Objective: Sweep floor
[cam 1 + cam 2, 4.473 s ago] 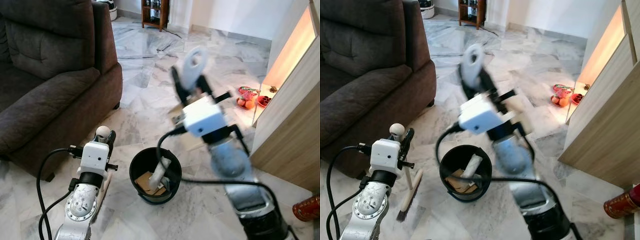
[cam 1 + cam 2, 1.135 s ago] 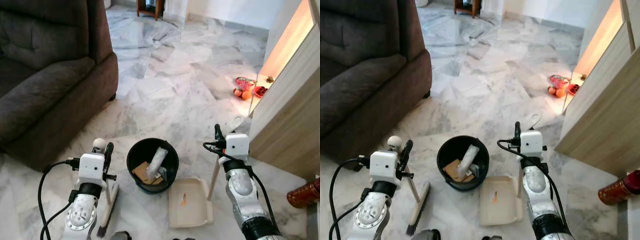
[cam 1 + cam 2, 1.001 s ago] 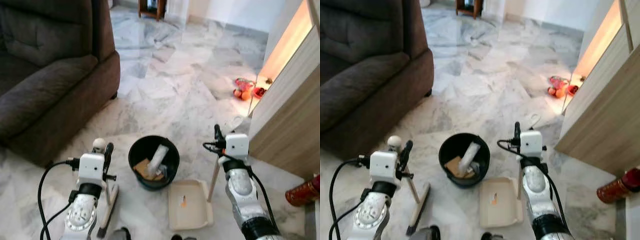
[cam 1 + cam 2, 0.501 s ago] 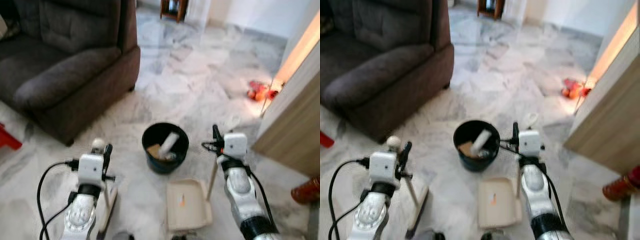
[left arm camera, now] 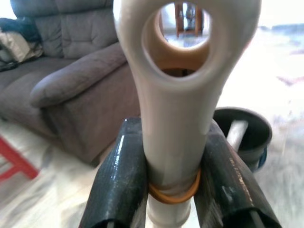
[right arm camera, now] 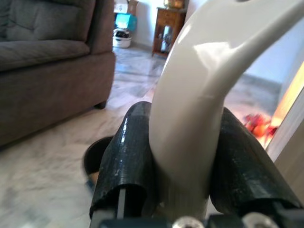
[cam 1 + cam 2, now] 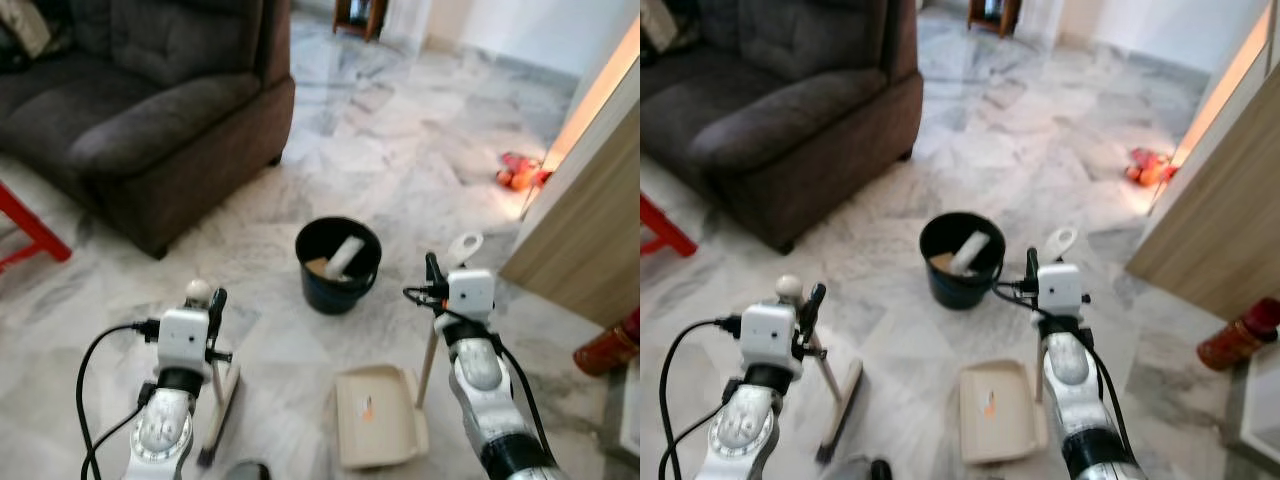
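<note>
Left gripper [image 5: 173, 190] clamps the cream broom handle [image 5: 183, 95], right gripper [image 6: 187, 180] clamps the cream plastic dustpan [image 7: 378, 428] handle. Round black bucket [image 7: 339, 264] now sits farther beyond the dustpan: robot stepped back, emptying looks done, sweeping can resume.

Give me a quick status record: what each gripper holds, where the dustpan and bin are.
left gripper: shut on the broom handle
right gripper: shut on the dustpan handle
broom head: on the floor
dustpan: on the floor, a small orange scrap in it
bin: black, ahead of the dustpan, rubbish inside
sofa: ahead on the left
</note>
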Available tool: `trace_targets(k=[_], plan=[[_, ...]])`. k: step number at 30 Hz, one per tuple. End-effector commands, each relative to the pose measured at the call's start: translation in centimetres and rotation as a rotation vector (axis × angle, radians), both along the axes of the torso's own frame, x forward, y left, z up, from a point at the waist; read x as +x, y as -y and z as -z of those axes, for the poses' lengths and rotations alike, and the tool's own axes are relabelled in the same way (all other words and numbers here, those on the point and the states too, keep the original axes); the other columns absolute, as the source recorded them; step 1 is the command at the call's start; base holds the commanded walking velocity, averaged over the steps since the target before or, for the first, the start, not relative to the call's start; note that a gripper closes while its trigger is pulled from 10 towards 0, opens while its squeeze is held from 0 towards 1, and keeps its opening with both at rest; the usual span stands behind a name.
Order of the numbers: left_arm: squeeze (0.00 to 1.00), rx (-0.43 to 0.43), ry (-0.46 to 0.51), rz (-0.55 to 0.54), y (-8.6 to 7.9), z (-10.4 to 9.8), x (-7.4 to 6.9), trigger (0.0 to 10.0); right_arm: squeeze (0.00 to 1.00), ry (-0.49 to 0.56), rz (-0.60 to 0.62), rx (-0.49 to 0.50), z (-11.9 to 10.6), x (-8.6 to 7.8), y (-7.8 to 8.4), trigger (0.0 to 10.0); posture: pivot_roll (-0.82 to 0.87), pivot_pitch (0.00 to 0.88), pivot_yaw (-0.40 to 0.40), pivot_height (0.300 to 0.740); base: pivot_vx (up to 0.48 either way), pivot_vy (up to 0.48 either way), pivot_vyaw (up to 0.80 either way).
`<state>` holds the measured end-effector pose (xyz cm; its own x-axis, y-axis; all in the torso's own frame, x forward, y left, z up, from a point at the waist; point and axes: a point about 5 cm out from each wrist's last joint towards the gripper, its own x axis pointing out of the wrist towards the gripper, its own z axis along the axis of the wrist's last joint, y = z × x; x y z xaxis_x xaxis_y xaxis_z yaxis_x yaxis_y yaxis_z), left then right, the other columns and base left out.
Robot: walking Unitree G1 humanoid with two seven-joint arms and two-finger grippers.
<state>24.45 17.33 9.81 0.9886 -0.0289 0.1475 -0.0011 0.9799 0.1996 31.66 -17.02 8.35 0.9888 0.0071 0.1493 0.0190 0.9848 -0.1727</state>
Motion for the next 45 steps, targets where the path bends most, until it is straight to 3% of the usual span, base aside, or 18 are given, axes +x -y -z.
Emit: trace_targets(k=[1, 5, 19, 37, 45], plan=[[0.0, 0.017, 0.026, 0.006, 0.02, -0.47, 0.07, 10.0, 0.0, 0.026, 0.003, 0.012, -0.36, 0.02, 0.15, 10.0, 0.15, 0.129, -0.04, 0.74, 0.0, 0.0, 0.0], [0.0, 0.015, 0.018, 0.01, 0.0, -0.35, 0.2, 10.0, 0.0, 0.013, 0.005, 0.01, -0.25, 0.12, 0.02, 10.0, 0.15, 0.127, -0.038, 0.74, 0.0, 0.0, 0.0], [0.0, 0.046, 0.013, 0.006, -0.04, -0.36, 0.59, 10.0, 0.0, -0.001, 0.004, 0.007, 0.02, 0.1, -0.08, 10.0, 0.15, 0.114, -0.035, 0.74, 0.0, 0.0, -0.8], [0.0, 0.063, 0.015, 0.003, -0.1, -0.36, 0.81, 10.0, 0.0, -0.008, 0.004, 0.004, 0.14, 0.12, -0.22, 10.0, 0.15, 0.12, -0.034, 0.74, 0.0, -0.34, -0.8], [0.0, 0.063, 0.016, 0.004, -0.18, -0.4, 0.91, 10.0, 0.0, -0.012, 0.007, 0.008, 0.21, 0.16, -0.3, 10.0, 0.16, 0.12, -0.03, 0.74, 0.0, -0.093, -0.8]])
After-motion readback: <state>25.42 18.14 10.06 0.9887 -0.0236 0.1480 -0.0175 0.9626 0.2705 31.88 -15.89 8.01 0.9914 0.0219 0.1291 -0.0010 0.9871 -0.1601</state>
